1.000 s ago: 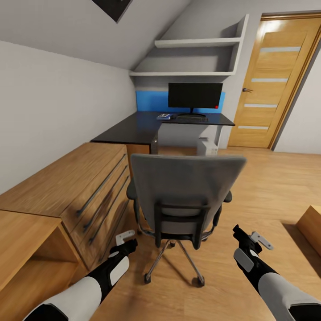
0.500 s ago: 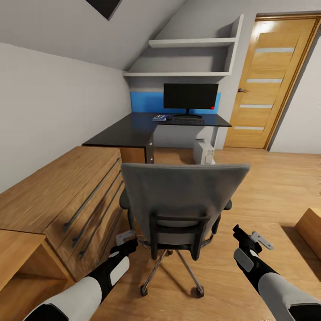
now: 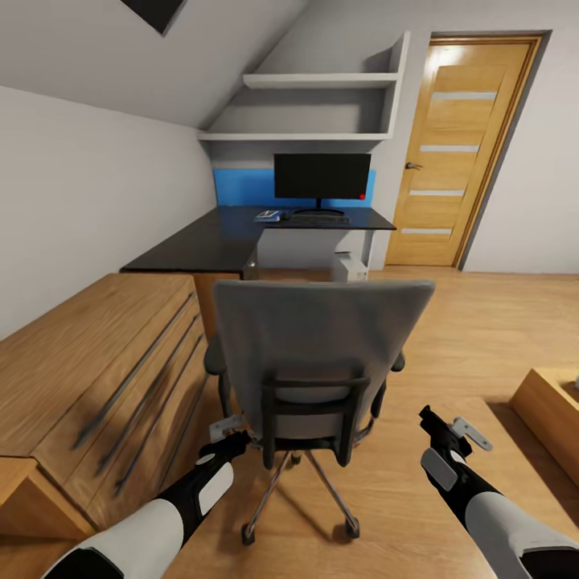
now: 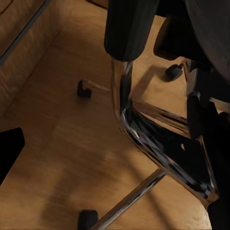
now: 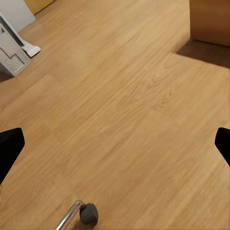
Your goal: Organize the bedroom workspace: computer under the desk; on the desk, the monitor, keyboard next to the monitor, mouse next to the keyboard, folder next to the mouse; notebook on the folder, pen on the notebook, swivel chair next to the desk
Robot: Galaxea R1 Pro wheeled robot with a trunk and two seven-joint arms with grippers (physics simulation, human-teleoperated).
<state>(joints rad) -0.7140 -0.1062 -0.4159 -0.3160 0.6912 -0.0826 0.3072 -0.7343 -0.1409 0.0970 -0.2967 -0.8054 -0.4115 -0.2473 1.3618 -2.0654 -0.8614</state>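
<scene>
I face the back of the grey fabric swivel chair with its black frame and chrome star base (image 3: 314,362), which stands on the wooden plank floor (image 3: 482,338) directly before me, its backrest turned toward me and its seat facing the far corner. My left tool (image 3: 229,430) hangs low beside the chair's left rear, just by the chrome frame; my right tool (image 3: 450,430) hangs to the chair's right, apart from it. In the right wrist view both black fingertips (image 5: 9,146) sit at opposite edges with bare floor between them, so that tool is spread wide and holds nothing. In the left wrist view I see one fingertip (image 4: 9,148) at the edge, and the chair's chrome leg and black castors fill the rest; I cannot tell how that tool stands.

The dark L-shaped table (image 3: 217,237) occupies the far corner, one wing running along the left wall toward the long wooden drawer unit with dark bar handles (image 3: 96,378). On its far wing the black flat monitor (image 3: 322,177) stands upright, its screen toward me. The black keyboard (image 3: 310,219) lies in front of it, long axis running across my view. A small blue item (image 3: 269,215) lies just left of the keyboard; too small to identify. The white computer tower (image 3: 351,265) stands on the floor under the table's right end.
</scene>
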